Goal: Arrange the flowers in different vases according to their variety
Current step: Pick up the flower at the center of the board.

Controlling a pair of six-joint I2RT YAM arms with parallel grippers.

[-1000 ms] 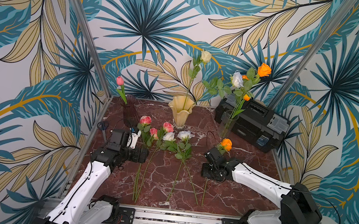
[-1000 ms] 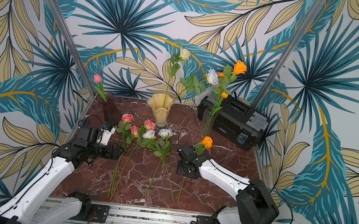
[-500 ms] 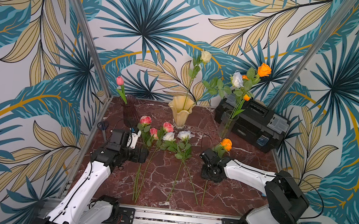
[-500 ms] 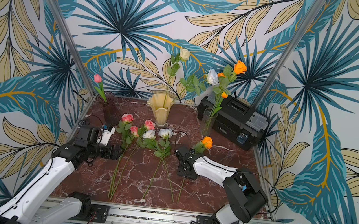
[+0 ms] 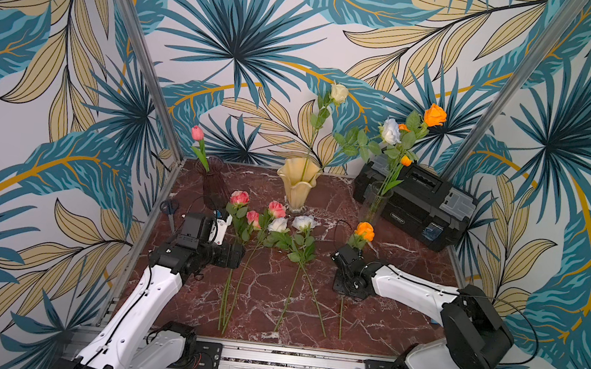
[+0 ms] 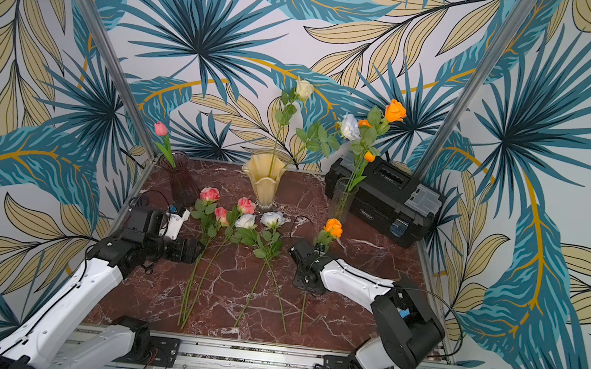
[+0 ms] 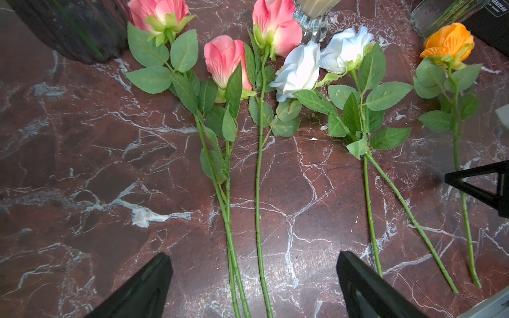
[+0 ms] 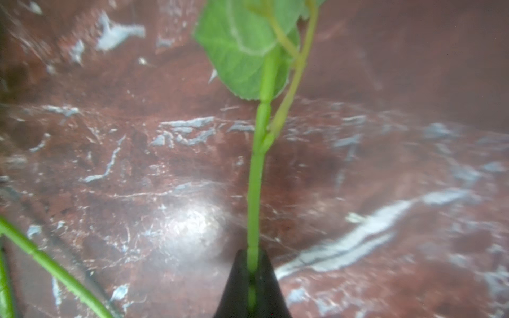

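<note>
Pink flowers [image 5: 239, 198], white ones [image 5: 304, 222] and an orange rose [image 5: 365, 231] lie in a row on the red marble table. My right gripper [image 8: 252, 275] is shut on the orange rose's stem [image 8: 256, 192] just below its leaves, low over the table [image 5: 347, 261]. My left gripper [image 7: 254, 264] hangs open above the pink stems [image 7: 230, 220], touching nothing. At the back stand the dark purple vase [image 5: 215, 184] with a pink bud, the cream ruffled vase [image 5: 298, 184] with white roses, and the clear cylinder [image 5: 375, 206] with orange ones.
A black toolbox [image 5: 417, 199] sits at the back right behind the clear cylinder. Blue-handled scissors [image 5: 169, 207] lie by the table's left edge. A thin black cable [image 5: 337, 232] loops near the orange rose. A metal rail [image 5: 285, 358] runs along the front.
My right gripper has closed on the orange rose's stem, and that arm's elbow has shifted. The left arm and the other flowers have not moved.
</note>
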